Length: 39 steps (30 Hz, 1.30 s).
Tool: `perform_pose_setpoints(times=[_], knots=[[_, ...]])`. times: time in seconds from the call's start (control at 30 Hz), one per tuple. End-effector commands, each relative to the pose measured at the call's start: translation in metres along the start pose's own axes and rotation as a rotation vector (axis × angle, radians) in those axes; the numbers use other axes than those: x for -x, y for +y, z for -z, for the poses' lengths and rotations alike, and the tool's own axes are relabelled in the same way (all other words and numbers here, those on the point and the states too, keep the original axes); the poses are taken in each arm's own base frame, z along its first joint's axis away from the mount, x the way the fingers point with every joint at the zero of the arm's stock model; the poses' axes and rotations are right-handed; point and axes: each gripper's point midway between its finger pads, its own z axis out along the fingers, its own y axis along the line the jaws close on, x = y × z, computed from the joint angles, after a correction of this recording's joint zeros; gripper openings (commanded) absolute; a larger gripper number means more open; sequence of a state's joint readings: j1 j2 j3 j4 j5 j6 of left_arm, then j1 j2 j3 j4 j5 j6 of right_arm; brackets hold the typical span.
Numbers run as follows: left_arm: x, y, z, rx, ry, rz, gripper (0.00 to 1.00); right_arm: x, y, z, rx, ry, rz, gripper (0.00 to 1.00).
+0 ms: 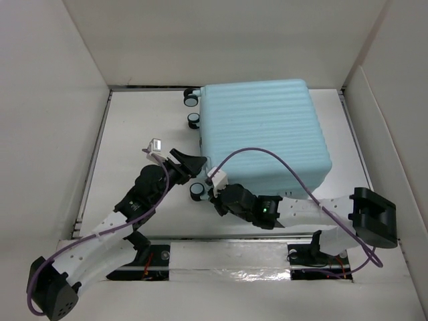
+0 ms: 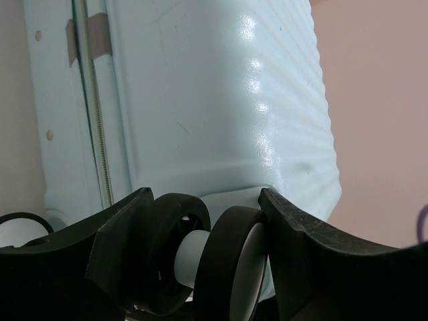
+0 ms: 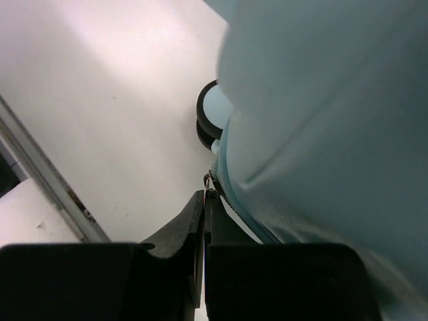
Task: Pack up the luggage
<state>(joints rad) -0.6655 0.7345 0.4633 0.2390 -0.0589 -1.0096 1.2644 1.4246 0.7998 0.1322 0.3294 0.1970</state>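
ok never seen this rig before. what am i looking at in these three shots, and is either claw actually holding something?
Two small robot arms are bolted at the near edge of a white table walled by white panels. The top picture looks down from above and behind them. The other two come from cameras on each wrist, so the black shapes at the bottom are that arm's own fingers.

On the table lies the luggage, a pale blue ribbed hard-shell suitcase, closed, wheels pointing left.

The left claw is open, its fingers sitting on either side of a black caster wheel at the case's corner. Whether they press on it, I cannot tell.

The right claw is at the near left corner. Its fingers are together right at the case's seam, where a small metal piece shows; it may be the zipper pull, but that is too small to confirm.
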Motion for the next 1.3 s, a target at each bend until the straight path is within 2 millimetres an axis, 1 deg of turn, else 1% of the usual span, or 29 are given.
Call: perform_pose_setpoints(times=[0.0, 0.1, 0.13, 0.17, 0.23, 0.27, 0.33, 0.37, 0.4, 0.47, 0.5, 0.53, 0.57, 0.6, 0.67, 0.7, 0.73, 0.83, 0.87, 0.93, 0.97, 1.03, 1.07, 1.1, 1.13, 1.17, 1.2, 1.23, 1.27], knots=[[-0.034, -0.042, 0.009, -0.189, 0.158, 0.003, 0.0, 0.069, 0.041, 0.026, 0.265, -0.259, -0.195, 0.0], [-0.059, -0.052, -0.001, -0.22, 0.203, 0.012, 0.0, 0.053, 0.009, 0.047, 0.216, -0.262, -0.22, 0.0], [-0.067, -0.057, -0.003, -0.226, 0.213, 0.007, 0.0, 0.062, -0.01, 0.059, 0.18, -0.299, -0.234, 0.0], [-0.087, -0.07, -0.003, -0.247, 0.258, -0.007, 0.0, 0.052, -0.023, 0.061, 0.149, -0.284, -0.225, 0.0], [-0.097, -0.079, -0.009, -0.243, 0.24, -0.031, 0.0, 0.046, -0.046, 0.069, 0.109, -0.272, -0.21, 0.0], [-0.109, -0.089, -0.013, -0.252, 0.26, -0.043, 0.0, 0.053, -0.073, 0.077, 0.053, -0.304, -0.21, 0.0], [-0.115, -0.095, -0.019, -0.258, 0.259, -0.065, 0.0, 0.05, -0.093, 0.087, 0.027, -0.297, -0.199, 0.0], [-0.118, -0.098, -0.027, -0.266, 0.254, -0.073, 0.06, 0.051, -0.119, 0.093, -0.041, -0.311, -0.214, 0.0], [-0.124, -0.112, -0.026, -0.302, 0.269, -0.082, 0.23, 0.055, -0.131, 0.104, -0.069, -0.343, -0.219, 0.0], [-0.138, -0.113, -0.039, -0.295, 0.29, -0.152, 0.41, 0.049, -0.138, 0.114, -0.054, -0.334, -0.227, 0.0], [-0.139, -0.131, -0.041, -0.33, 0.296, -0.167, 0.53, 0.053, -0.149, 0.125, -0.079, -0.367, -0.247, 0.0], [-0.14, -0.135, -0.045, -0.334, 0.299, -0.191, 0.57, 0.043, -0.15, 0.126, -0.075, -0.352, -0.26, 0.0], [-0.144, -0.127, -0.049, -0.304, 0.313, -0.265, 0.6, 0.039, -0.15, 0.127, -0.071, -0.353, -0.282, 0.0], [-0.13, -0.138, -0.051, -0.3, 0.267, -0.292, 0.65, 0.039, -0.149, 0.132, -0.065, -0.373, -0.281, 0.0], [-0.094, -0.137, -0.046, -0.244, 0.179, -0.355, 0.71, 0.023, -0.143, 0.129, -0.037, -0.35, -0.307, 0.0], [-0.07, -0.128, -0.048, -0.184, 0.099, -0.403, 0.78, 0.02, -0.143, 0.129, -0.035, -0.35, -0.313, 0.0], [-0.036, -0.115, -0.044, -0.116, 0.044, -0.418, 0.8, 0.014, -0.139, 0.127, -0.026, -0.344, -0.318, 0.0], [0.024, -0.091, -0.041, -0.014, -0.043, -0.456, 0.82, 0.009, -0.14, 0.127, -0.031, -0.335, -0.321, 0.0], [0.06, -0.071, -0.042, 0.065, -0.112, -0.45, 0.81, 0.01, -0.139, 0.128, -0.03, -0.336, -0.319, 0.0], [0.087, -0.053, -0.046, 0.088, -0.141, -0.515, 0.78, 0.01, -0.139, 0.128, -0.026, -0.338, -0.311, 0.0], [0.11, -0.029, -0.053, 0.169, -0.167, -0.516, 0.77, 0.01, -0.138, 0.129, -0.024, -0.336, -0.308, 0.0], [0.124, -0.031, -0.063, 0.136, -0.149, -0.548, 0.75, 0.011, -0.138, 0.13, -0.022, -0.332, -0.302, 0.0], [0.128, -0.019, -0.076, 0.157, -0.123, -0.583, 0.75, 0.012, -0.136, 0.13, -0.014, -0.334, -0.3, 0.0], [0.137, -0.032, -0.081, 0.086, -0.086, -0.612, 0.78, 0.014, -0.136, 0.13, -0.01, -0.342, -0.296, 0.0], [0.139, -0.032, -0.088, 0.072, -0.054, -0.651, 0.8, 0.015, -0.135, 0.13, -0.006, -0.345, -0.294, 0.0], [0.13, -0.014, -0.102, 0.104, 0.034, -0.738, 0.81, 0.016, -0.134, 0.13, 0.004, -0.349, -0.29, 0.0], [0.141, -0.034, -0.107, 0.066, 0.036, -0.811, 0.85, 0.015, -0.133, 0.128, 0.008, -0.344, -0.289, 0.0], [0.142, -0.031, -0.113, 0.072, 0.066, -0.866, 0.88, 0.017, -0.132, 0.129, 0.015, -0.35, -0.283, 0.0], [0.135, -0.015, -0.121, 0.104, 0.136, -0.9, 0.9, 0.017, -0.131, 0.128, 0.026, -0.347, -0.28, 0.0]])
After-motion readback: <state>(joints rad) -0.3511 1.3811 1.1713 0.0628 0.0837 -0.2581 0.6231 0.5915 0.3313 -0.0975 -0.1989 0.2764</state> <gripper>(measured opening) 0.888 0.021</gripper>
